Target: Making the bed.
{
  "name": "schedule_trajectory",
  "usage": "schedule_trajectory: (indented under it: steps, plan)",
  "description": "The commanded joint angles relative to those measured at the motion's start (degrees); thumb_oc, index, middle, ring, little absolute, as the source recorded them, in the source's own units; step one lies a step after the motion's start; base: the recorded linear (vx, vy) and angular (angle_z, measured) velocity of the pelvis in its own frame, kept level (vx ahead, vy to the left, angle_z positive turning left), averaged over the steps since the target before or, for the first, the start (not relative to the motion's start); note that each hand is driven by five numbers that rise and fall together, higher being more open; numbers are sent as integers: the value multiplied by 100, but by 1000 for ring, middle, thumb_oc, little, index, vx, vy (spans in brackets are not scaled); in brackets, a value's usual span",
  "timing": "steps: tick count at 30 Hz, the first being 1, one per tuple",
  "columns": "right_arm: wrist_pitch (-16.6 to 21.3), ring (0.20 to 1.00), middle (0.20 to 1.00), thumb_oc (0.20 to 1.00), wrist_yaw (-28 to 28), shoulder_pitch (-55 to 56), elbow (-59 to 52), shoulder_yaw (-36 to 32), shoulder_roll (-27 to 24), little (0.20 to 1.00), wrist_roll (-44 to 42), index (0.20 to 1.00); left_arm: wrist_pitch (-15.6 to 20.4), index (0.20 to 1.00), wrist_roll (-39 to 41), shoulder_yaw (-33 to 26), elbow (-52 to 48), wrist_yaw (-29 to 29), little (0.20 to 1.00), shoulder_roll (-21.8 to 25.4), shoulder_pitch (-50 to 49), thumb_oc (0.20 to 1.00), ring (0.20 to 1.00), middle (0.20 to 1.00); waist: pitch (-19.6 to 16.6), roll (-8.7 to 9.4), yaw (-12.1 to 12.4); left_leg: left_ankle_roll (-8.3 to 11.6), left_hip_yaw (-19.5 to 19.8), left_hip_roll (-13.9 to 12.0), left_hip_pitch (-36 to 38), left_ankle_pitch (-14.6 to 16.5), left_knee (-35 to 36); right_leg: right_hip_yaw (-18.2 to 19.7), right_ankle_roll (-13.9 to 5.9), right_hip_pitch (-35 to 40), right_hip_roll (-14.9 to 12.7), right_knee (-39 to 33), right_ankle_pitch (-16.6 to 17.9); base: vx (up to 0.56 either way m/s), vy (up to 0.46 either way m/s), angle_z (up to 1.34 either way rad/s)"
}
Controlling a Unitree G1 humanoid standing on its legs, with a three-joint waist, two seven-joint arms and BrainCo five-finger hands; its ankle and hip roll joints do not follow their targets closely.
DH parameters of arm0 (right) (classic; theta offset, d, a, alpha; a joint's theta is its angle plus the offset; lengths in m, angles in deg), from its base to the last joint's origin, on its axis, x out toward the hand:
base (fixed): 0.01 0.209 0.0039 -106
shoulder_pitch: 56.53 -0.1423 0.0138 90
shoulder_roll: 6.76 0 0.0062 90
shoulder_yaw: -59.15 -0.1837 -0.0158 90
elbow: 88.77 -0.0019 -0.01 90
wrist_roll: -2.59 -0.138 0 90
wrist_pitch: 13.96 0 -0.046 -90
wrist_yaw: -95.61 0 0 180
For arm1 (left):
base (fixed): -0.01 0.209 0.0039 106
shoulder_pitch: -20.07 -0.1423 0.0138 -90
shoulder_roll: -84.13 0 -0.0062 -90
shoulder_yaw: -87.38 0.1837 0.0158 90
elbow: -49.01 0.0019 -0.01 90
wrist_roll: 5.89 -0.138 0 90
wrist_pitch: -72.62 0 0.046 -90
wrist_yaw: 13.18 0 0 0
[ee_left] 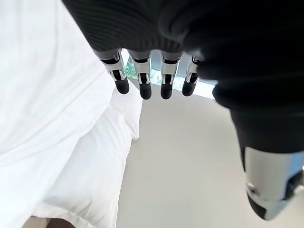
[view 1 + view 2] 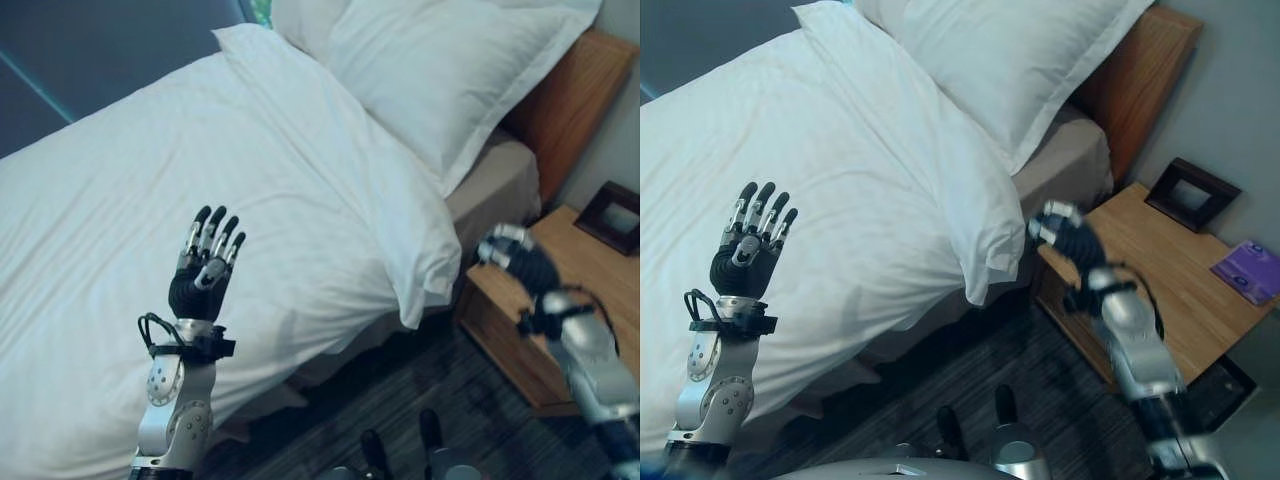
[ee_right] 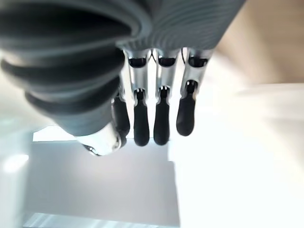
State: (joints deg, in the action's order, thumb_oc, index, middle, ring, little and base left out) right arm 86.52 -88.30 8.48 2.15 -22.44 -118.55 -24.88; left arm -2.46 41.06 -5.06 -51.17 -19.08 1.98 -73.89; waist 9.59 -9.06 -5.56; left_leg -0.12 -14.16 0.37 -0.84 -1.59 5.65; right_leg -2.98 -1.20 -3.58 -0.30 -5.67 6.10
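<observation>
A white duvet (image 2: 200,150) covers the bed, and its corner (image 2: 425,290) hangs over the near side by the head end. A large white pillow (image 2: 440,70) leans against the wooden headboard (image 2: 575,100), with bare beige mattress (image 2: 500,185) showing below it. My left hand (image 2: 200,280) is raised above the duvet's near edge, open with straight fingers (image 1: 145,78), holding nothing. My right hand (image 2: 515,255) is moving fast between the hanging duvet corner and the bedside table, open and clear of the cloth, its fingers (image 3: 161,118) relaxed.
A wooden bedside table (image 2: 570,240) stands right of the bed, close under my right hand. A dark picture frame (image 2: 610,215) and a purple book (image 2: 1248,270) lie on it. Dark floor (image 2: 400,390) runs along the bed's near side.
</observation>
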Motion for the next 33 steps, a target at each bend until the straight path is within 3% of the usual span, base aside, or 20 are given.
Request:
schedule_trajectory:
  steps: [1, 3, 6, 14, 18, 26, 30, 33]
  plan:
    - [400, 200, 200, 200, 556, -1101, 500, 657, 464, 200, -161, 200, 208, 1000, 296, 144, 140, 138, 1000, 231, 264, 1000, 1000, 1000, -306, 208, 272, 435, 197, -279, 73, -232, -65, 53, -517, 62, -409, 67, -281, -22, -7, 8]
    - [375, 200, 200, 200, 622, -1535, 684, 880, 604, 200, -213, 200, 199, 1000, 337, 175, 157, 171, 1000, 213, 300, 1000, 1000, 1000, -301, 212, 323, 434, 204, -276, 67, -239, -65, 44, -510, 67, -408, 67, -275, -11, -5, 6]
    - [219, 200, 200, 200, 545, -2276, 1345, 1526, 1314, 200, -494, 200, 199, 1000, 409, 352, 253, 352, 1000, 55, 421, 1000, 1000, 1000, -292, 243, 533, 436, 259, -276, 32, -268, -65, -11, -487, 67, -404, 67, -268, -22, -20, 10]
    - [-128, 200, 200, 200, 427, -2869, 2976, 2062, 2053, 200, -615, 200, 257, 1000, 453, 524, 309, 407, 1000, 59, 537, 1000, 1000, 1000, -180, 227, 856, 456, 476, -266, -155, -373, -65, -215, -461, -16, -415, 67, -267, -26, -22, 12]
    - [-223, 200, 200, 200, 429, -3323, 4217, 1890, 2134, 200, -862, 200, 263, 1000, 393, 663, 354, 343, 1000, 203, 506, 1000, 1000, 1000, -85, 113, 1098, 483, 613, -246, -417, -484, -65, -339, -452, -234, -421, 67, -220, -65, -26, 20]
    - [-379, 200, 200, 200, 381, -3610, 5245, 1866, 2072, 200, -865, 200, 210, 1000, 383, 816, 365, 231, 1000, 215, 434, 1000, 1000, 1000, -52, -63, 1320, 526, 710, -229, -721, -602, -65, -425, -438, -505, -433, 67, -180, -10, -18, 9]
    - [-436, 200, 200, 200, 382, -3763, 5659, 1820, 1833, 200, -711, 200, 219, 1000, 364, 847, 353, 188, 1000, 253, 411, 1000, 1000, 1000, -9, -202, 1368, 565, 744, -207, -869, -658, -65, -457, -443, -652, -455, 67, -165, -2, -12, 5]
    - [-445, 200, 200, 200, 361, -3859, 5883, 1780, 1307, 200, -564, 200, 218, 1000, 348, 825, 388, 168, 1000, 220, 342, 1000, 1000, 1000, 79, -322, 1332, 592, 654, -207, -1024, -690, -65, -372, -468, -874, -453, 67, -125, -1, -14, 6]
